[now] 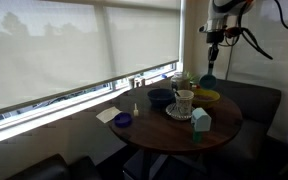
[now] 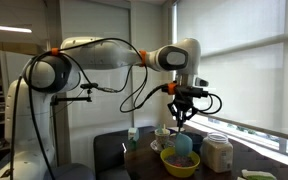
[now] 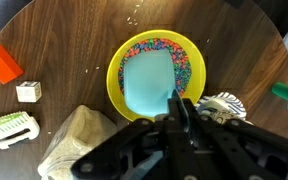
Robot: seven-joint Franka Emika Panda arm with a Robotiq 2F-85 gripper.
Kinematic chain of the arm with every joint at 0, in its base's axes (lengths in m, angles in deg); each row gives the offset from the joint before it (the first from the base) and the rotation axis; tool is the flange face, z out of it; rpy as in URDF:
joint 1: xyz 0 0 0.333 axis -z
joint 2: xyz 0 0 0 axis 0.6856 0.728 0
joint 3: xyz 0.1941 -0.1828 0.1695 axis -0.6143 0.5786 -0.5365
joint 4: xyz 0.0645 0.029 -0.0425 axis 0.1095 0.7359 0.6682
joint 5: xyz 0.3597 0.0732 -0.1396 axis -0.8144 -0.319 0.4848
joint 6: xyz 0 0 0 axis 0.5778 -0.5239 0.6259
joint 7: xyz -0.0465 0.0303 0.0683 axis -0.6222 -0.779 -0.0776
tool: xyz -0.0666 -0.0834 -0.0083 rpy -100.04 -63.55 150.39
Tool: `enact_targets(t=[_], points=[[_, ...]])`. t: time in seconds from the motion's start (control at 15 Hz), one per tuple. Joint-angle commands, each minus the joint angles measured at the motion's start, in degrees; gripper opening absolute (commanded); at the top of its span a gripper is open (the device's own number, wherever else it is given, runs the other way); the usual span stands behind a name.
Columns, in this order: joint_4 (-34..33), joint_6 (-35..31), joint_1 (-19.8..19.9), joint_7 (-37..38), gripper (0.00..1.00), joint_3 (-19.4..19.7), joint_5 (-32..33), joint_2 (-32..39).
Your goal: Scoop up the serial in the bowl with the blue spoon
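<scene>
Tool (image 3: 177, 112) is pinched on the top end of the blue spoon (image 3: 149, 85)'s handle. The spoon hangs over the yellow bowl (image 3: 156, 52) at the frame center of the wrist view, and the scoop covers most of the cereal (image 3: 184, 58). In both exterior views the spoon's long axis is near vertical, handle up in the tool (image 2: 184, 110), scoop down (image 2: 182, 143) and just above the bowl (image 2: 179, 166). Can't tell if the scoop touches the cereal. The scoop's rounded back faces the wrist camera. Risks: the grip is far from the scoop, so pushing into the cereal could twist the spoon between the fingers. The bowl is shallow, so a steep dig may flick pieces over the rim onto the tabletop (image 3: 74, 40) or shove the bowl. The white mug (image 1: 184, 101) sits near the bowl (image 1: 206, 97), so a wide sweep could clip it.
</scene>
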Motion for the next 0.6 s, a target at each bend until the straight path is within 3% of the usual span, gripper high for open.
enact_targets(t=[0.0,0.2,0.53], points=[[1.42,-3.05,-1.18,4.09,0.02,-0.69,6.26,-0.26],[4.66,-8.38,-2.79,8.91,0.02,-1.57,13.97,-2.2],[10.7,-16.87,-5.04,13.5,0.02,-4.05,13.13,-4.31]])
